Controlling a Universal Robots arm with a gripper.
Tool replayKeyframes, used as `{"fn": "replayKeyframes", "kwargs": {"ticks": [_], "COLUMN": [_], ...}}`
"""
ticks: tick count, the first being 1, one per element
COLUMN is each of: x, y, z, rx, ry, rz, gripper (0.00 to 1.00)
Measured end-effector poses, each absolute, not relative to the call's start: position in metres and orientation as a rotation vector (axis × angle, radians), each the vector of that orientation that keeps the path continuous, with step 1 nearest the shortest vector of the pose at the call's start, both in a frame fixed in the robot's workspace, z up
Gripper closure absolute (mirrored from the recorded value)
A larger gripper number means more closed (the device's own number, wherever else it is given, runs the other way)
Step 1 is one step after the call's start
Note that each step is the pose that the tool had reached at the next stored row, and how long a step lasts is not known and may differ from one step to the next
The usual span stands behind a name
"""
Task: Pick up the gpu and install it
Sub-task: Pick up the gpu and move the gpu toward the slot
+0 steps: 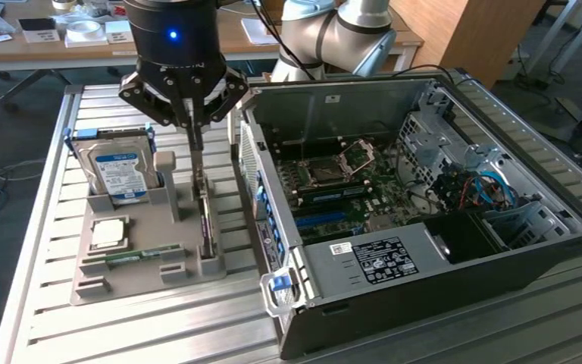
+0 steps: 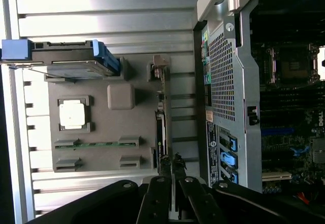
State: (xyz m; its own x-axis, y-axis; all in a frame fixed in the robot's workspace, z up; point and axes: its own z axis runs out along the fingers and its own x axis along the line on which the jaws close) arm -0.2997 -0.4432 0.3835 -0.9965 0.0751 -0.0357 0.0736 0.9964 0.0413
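Observation:
The gpu point(image 1: 206, 220) is a thin dark card standing on edge in a slot along the case side of the grey holder tray point(image 1: 129, 284). My gripper point(image 1: 196, 145) hangs straight above it, its slim fingers shut on the card's upper edge at the end farthest from the table's front. The wrist view shows the gpu point(image 2: 161, 117) edge-on, running away from the closed gripper point(image 2: 171, 164) across the tray point(image 2: 101, 89). The open computer case point(image 1: 423, 189) lies on its side right beside the tray, with the motherboard point(image 1: 336, 189) exposed.
The tray also holds an upright silver hard drive point(image 1: 119, 171) with a blue-white label, a square processor point(image 1: 107, 231) and a green memory stick point(image 1: 139, 254). The case wall point(image 2: 228, 82) stands close to the card. Cluttered desks sit behind the slatted metal table point(image 1: 170, 334).

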Motion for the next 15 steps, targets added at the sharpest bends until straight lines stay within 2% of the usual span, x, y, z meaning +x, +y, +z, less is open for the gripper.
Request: {"fn": "replayKeyframes", "kwargs": {"ticks": [2, 3, 6, 8, 9, 10, 11, 15], "x": [-0.2997, -0.2997, -0.2997, -0.2997, -0.2997, -0.2997, -0.2997, -0.2996], "y": [-0.4432, -0.4432, -0.4432, -0.4432, -0.4432, -0.4432, -0.4432, -0.4432], "z": [0.3835, 0.3835, 0.3834, 0.3834, 0.3835, 0.3834, 0.3835, 0.3831], "rx": [0.116, 0.116, 0.116, 0.116, 0.116, 0.116, 0.116, 0.116], "ry": [3.102, 3.102, 3.102, 3.102, 3.102, 3.102, 3.102, 3.102], "rz": [0.062, 0.062, 0.062, 0.062, 0.062, 0.062, 0.062, 0.062], "gripper": [0.77, 0.77, 0.59, 0.59, 0.53, 0.53, 0.47, 0.47]}}
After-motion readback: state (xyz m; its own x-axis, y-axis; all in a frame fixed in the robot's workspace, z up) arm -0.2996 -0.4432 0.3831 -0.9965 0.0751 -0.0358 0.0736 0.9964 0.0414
